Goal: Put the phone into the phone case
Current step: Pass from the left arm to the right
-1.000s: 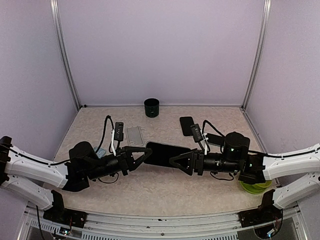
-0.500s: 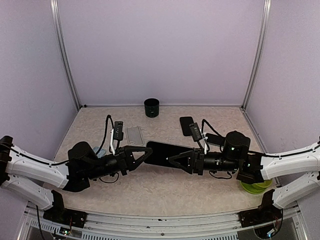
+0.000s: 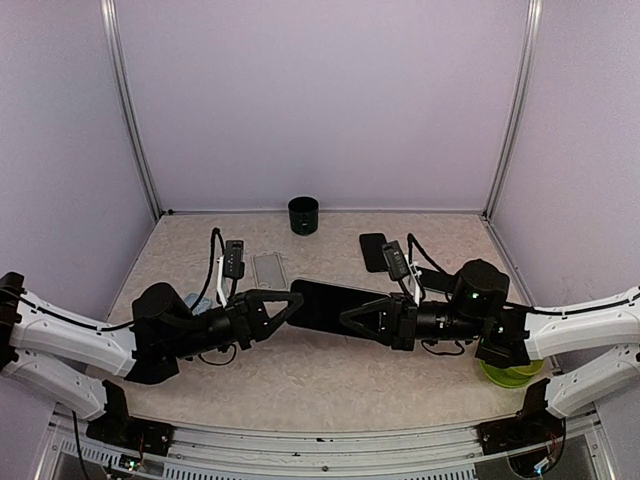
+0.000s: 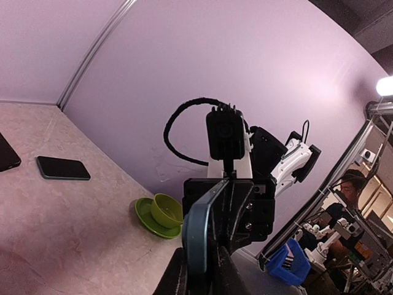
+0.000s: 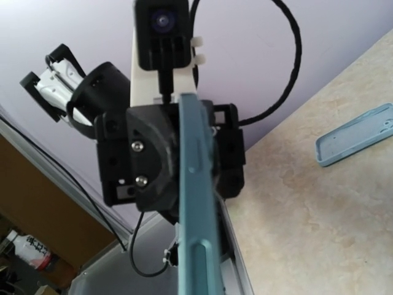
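A dark phone point(image 3: 328, 305) with a teal edge hangs level above the middle of the table, held at both ends. My left gripper point(image 3: 290, 304) is shut on its left end, and my right gripper point(image 3: 350, 318) is shut on its right end. In the left wrist view the phone's edge point(image 4: 199, 236) rises from between my fingers toward the right gripper point(image 4: 236, 209). The right wrist view shows the same teal edge point(image 5: 196, 203) running up to the left gripper point(image 5: 169, 160). A pale blue phone case point(image 5: 356, 135) lies on the table. A clear case point(image 3: 270, 270) lies behind the left arm.
Two black phones point(image 3: 373, 250) point(image 3: 432, 279) lie at the back right. A dark cup point(image 3: 303, 215) stands by the back wall. A green bowl on a green plate point(image 3: 510, 373) sits at the right, under my right arm. Walls close the table on three sides.
My right gripper has shut on the phone's right end; it stood open around it a second ago. The left gripper kept its grip, and the phone barely moved.
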Controlling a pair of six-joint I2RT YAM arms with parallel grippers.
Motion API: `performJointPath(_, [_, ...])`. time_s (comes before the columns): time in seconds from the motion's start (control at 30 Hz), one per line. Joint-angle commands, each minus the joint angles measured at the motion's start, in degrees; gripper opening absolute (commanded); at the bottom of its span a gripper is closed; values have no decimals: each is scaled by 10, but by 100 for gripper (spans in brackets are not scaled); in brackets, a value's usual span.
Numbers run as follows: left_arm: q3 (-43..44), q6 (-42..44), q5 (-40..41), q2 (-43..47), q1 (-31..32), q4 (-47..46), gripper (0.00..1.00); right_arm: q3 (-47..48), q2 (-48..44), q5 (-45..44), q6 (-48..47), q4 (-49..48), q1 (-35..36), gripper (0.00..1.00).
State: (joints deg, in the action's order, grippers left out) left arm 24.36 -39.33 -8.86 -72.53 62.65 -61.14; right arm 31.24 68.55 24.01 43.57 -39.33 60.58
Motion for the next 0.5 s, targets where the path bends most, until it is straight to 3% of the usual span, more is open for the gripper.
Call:
performJointPath(0.0, [-8,19,51,0,-11,32,18,0,-14,-1,-9,-18,-3,0])
performJointPath(0.17, [-7,19,65,7,-18,50,34,-1,-20,-11,-16,-6,-3,0])
performJointPath(0.33, [-6,19,100,27,-36,101,48,8,-43,-80,-39,71,-4,0])
performJointPath(0.47, [0,15,138,40,-52,150,50,18,-57,-140,-53,145,-6,0])
